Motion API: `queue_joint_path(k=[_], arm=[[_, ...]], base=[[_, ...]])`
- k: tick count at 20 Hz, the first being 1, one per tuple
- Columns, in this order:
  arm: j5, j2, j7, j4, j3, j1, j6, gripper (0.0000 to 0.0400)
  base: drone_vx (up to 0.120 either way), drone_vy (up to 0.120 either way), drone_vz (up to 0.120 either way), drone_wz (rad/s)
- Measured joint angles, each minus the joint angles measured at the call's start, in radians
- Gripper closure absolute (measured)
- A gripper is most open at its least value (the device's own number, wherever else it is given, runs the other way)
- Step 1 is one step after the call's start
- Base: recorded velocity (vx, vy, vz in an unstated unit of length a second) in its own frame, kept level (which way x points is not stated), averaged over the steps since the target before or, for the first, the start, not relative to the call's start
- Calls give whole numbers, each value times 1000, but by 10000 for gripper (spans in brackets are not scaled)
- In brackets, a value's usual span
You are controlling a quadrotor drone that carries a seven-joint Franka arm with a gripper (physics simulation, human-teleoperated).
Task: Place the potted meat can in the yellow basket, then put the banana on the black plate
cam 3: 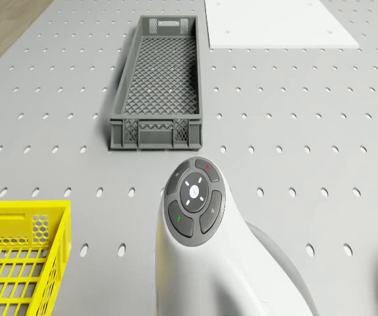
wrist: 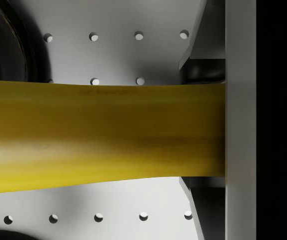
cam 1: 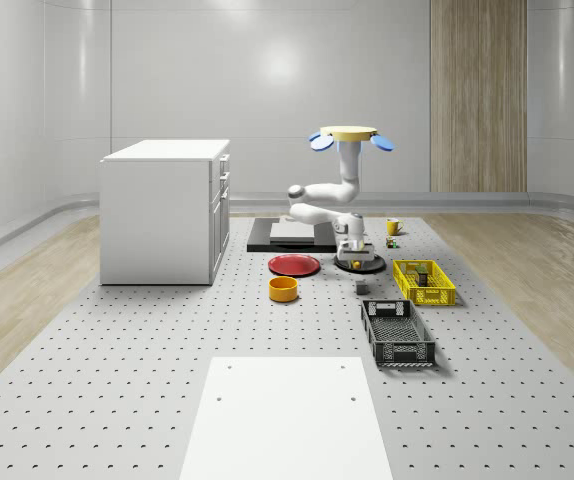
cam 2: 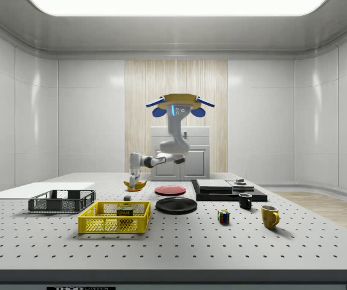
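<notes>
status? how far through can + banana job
Done: the can sits in the yellow basket.
In hand: the pincer is shut on the banana, held above the table near the black plate; the drone hovers above this area.
Left: carry the banana over the plate, set it down and let go.

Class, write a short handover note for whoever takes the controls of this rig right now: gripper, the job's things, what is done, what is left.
Gripper: shut on the banana, held just above the table beside the black plate.
Drone: hovers above the table, near the black plate.
Potted meat can: in the yellow basket.
Done: can in basket; banana picked up.
Left: carry the banana over the black plate, set it down, release.
</notes>
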Motion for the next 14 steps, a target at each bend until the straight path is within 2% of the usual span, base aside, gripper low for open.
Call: queue_joint_path(k=[5,14], arm=[[1,-2,0,0,0,-1,2,207],[3,-6,2,1,1,-3,6,207]], base=[[-120,120,0,0],[-120,0,0,0]])
